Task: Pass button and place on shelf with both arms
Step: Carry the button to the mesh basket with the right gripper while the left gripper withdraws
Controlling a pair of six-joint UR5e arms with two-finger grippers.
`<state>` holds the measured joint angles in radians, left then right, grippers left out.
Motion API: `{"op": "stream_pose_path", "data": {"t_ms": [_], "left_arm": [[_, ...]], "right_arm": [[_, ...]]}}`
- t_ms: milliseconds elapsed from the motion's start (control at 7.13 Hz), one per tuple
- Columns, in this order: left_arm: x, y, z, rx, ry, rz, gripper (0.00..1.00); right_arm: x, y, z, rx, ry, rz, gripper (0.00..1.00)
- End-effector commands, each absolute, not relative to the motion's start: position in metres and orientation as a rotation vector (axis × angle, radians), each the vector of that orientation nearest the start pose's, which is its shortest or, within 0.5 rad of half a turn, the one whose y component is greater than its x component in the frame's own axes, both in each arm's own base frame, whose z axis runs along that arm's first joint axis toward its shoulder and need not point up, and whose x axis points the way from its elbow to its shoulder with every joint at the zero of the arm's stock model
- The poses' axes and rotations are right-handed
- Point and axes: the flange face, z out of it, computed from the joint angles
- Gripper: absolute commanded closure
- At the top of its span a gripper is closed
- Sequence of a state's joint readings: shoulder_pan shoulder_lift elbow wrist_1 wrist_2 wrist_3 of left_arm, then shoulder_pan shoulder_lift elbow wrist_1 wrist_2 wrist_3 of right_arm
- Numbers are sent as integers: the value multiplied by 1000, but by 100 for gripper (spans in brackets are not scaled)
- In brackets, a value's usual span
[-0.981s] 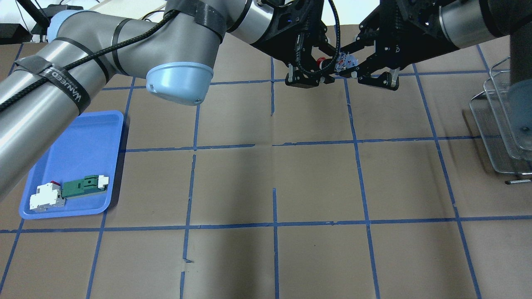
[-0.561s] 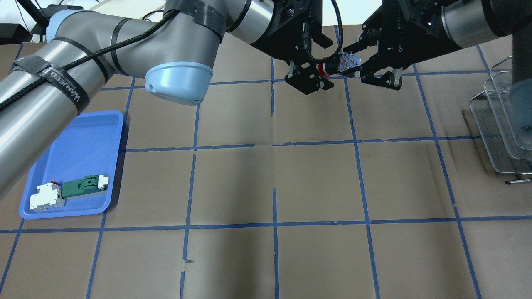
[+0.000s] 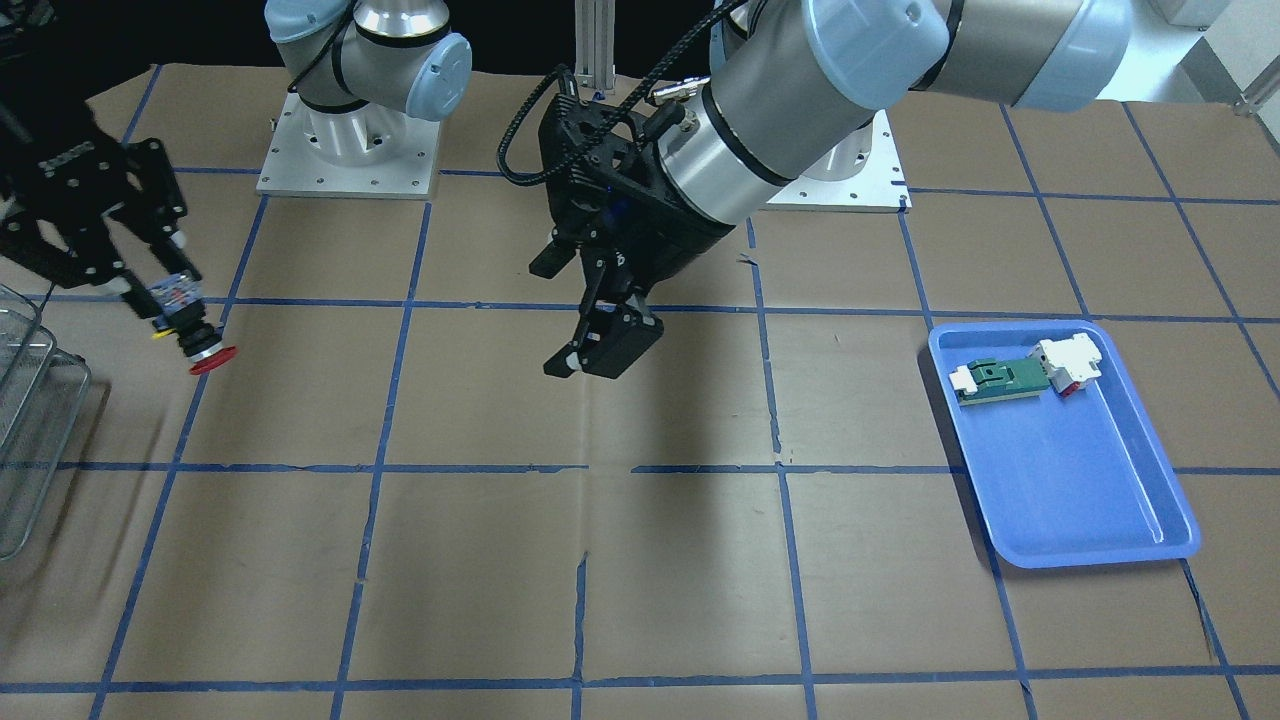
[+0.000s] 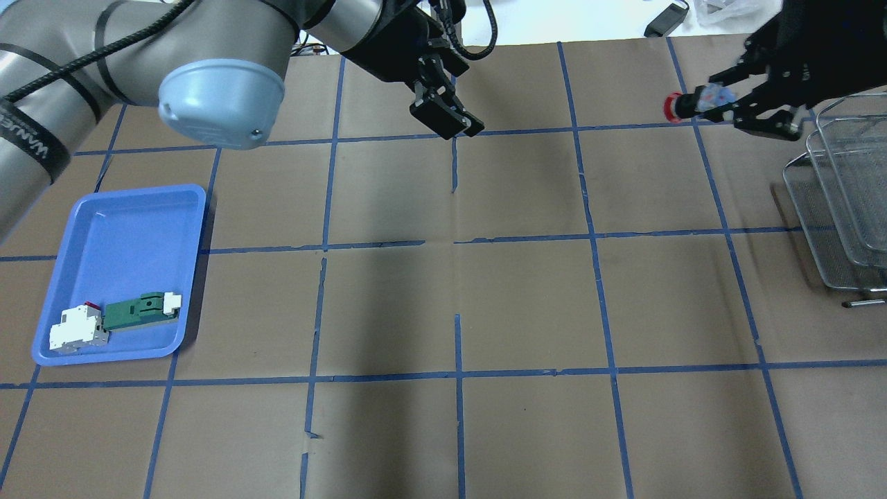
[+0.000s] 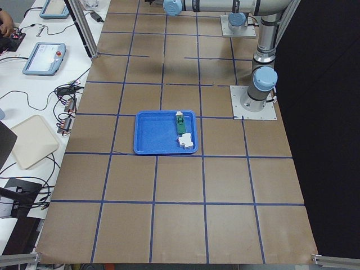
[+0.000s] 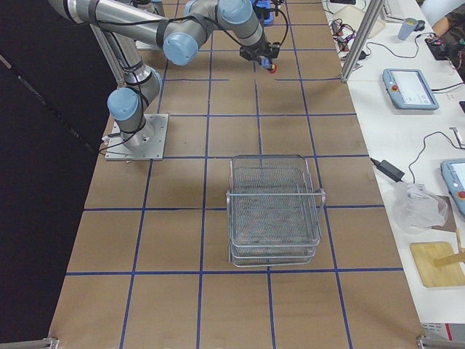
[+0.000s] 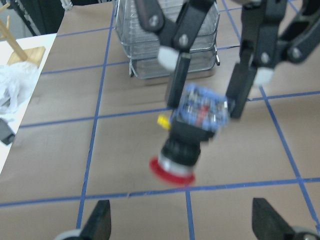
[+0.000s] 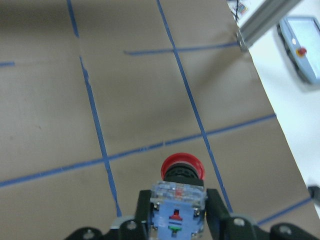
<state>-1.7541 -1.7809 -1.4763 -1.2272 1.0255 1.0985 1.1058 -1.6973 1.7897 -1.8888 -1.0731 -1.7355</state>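
Now the pass itself looks finished, and I judge the step in hand to be the carry to the shelf. On the brown table [image 4: 527, 305] the left arm [image 3: 800, 90] reaches in from the left and bends down over the far middle. The right arm [image 6: 138, 22] stretches out to the far right. The shelf [image 4: 831, 201] stands at the right edge of the table, and the blue tray [image 4: 125, 229] lies at the near left, well apart from it.

The left gripper [image 4: 450, 121] hangs tilted above the table with its fingers spread wide and nothing between them. The right gripper [image 4: 721, 104] is clamped on the clear block base of the button [image 3: 195, 345] and holds it in the air, clear of the table. The button is just to the left of the shelf's far corner, and its red cap points left, away from the shelf.

The next move, as I see it, calls for the right arm to bring the button over the rim of one tier, lower it inside and only then let go. The red cap sticks out past the fingers, so it could catch on the wire.
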Motion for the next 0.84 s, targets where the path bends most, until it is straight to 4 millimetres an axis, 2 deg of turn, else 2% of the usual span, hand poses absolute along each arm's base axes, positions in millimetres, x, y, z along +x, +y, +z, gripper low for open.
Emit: {"op": "stream_pose_path", "data": {"t_ms": [0, 140, 280, 421, 561, 701], "left_arm": [[-242, -548, 458, 1712, 2925, -451, 0], [-226, -546, 460, 1462, 3021, -397, 0], [-193, -551, 448, 1203, 3096, -303, 0], [-167, -552, 453, 1004, 3159, -302, 0], [-149, -546, 459, 826, 3224, -253, 0], [-145, -531, 465, 658, 3289, -143, 0]], "right_arm": [[-182, -491, 438, -1842, 2544, -652, 100], [-232, -501, 416, -1917, 2621, -626, 100], [-259, -509, 399, -2030, 2656, -557, 100], [-270, -514, 394, -2123, 2678, -514, 100], [-275, -510, 393, -2130, 2711, -405, 100], [-275, -510, 393, -2133, 2713, -397, 100]]}}
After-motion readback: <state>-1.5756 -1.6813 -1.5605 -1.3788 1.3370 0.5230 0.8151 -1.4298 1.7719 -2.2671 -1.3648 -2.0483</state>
